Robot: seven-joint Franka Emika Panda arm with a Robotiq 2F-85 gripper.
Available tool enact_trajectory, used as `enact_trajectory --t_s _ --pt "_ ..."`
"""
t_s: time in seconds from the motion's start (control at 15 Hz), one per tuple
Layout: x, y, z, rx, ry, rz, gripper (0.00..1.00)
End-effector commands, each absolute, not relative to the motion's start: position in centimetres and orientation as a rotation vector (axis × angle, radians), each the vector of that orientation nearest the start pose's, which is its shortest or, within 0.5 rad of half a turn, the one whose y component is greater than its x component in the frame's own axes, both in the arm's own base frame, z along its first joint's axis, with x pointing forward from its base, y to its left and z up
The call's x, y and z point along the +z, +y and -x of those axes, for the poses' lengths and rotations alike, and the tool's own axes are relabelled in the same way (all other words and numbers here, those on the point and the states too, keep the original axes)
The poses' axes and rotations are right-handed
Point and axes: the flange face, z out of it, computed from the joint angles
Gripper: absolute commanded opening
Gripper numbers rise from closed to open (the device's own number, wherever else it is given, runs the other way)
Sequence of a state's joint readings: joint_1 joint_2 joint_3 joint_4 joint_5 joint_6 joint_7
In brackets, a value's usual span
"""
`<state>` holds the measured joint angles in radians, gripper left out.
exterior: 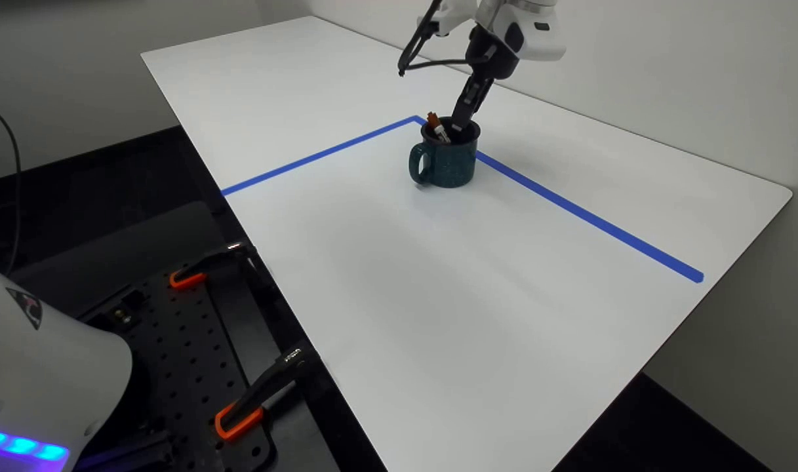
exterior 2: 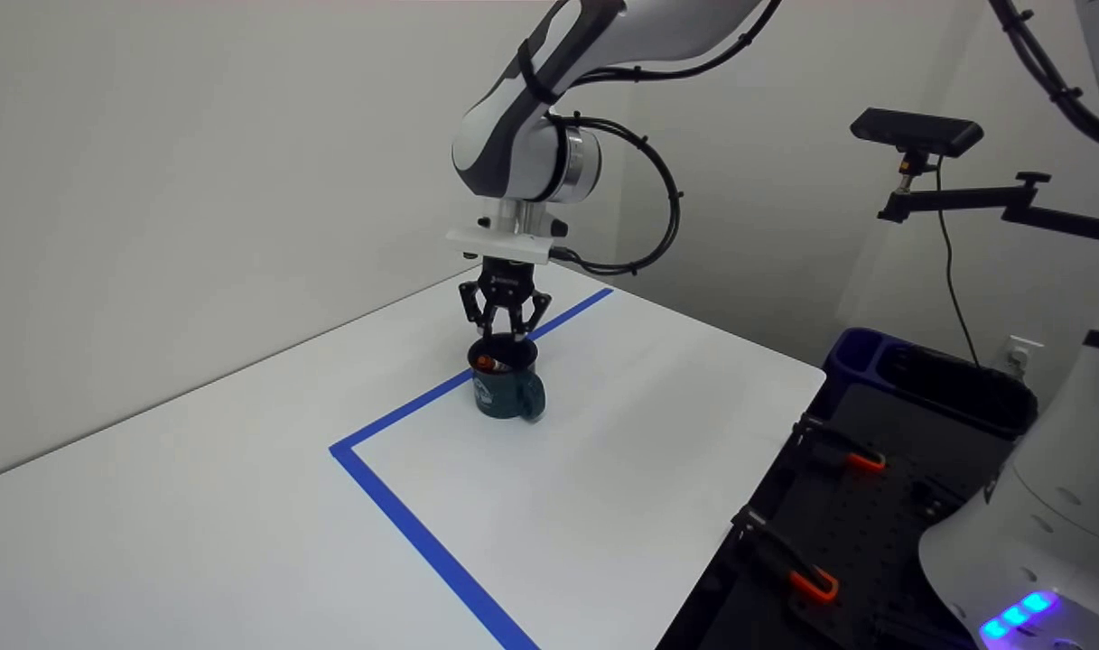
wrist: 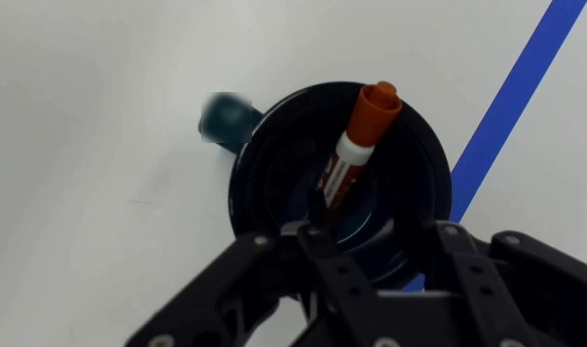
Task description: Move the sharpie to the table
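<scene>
Sharpie [wrist: 355, 148], quantity one, is leaning inside one mug [exterior: 452, 167] on one table [exterior: 372, 295]; one gripper [exterior 2: 503, 335] is hanging at the mug's mouth, two fingers apart.

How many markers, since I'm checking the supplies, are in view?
1 marker, tilted in the mug. The gripper blocks part of the mug's inside in the wrist view, so others may be hidden.

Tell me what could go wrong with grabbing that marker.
The marker leans in the mug, so the open pincer might pinch it crookedly and drop it. The pincer also hangs right at the mug's mouth, so it could knock the mug or drag it along.
</scene>
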<state>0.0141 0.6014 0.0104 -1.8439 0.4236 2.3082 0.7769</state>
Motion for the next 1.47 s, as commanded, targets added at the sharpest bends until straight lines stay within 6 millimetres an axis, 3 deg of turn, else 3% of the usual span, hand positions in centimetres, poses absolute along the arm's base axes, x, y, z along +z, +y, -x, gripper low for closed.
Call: enact_trajectory --t_s 0.0,0.33,0.47,0.53,0.6,0.67,0.8,1.07,1.4 --pt "18.5 3.0 -63.7 0.386 1.493 2.479 0.43" --pt "17.5 3.4 -63.8 0.414 1.485 2.481 0.45" --pt "17.4 3.5 -63.8 0.424 1.481 2.483 0.41" --pt "17.3 3.6 -63.7 0.430 1.479 2.484 0.25" --pt "17.3 3.6 -63.7 0.433 1.479 2.485 0.16" --pt "17.2 3.7 -63.7 0.435 1.478 2.485 0.15" --pt "17.1 3.7 -63.6 0.438 1.478 2.486 0.00" --pt "18.2 3.6 -63.5 0.425 1.466 2.480 0.05" --pt "21.7 3.7 -63.3 0.356 1.453 2.496 0.05"
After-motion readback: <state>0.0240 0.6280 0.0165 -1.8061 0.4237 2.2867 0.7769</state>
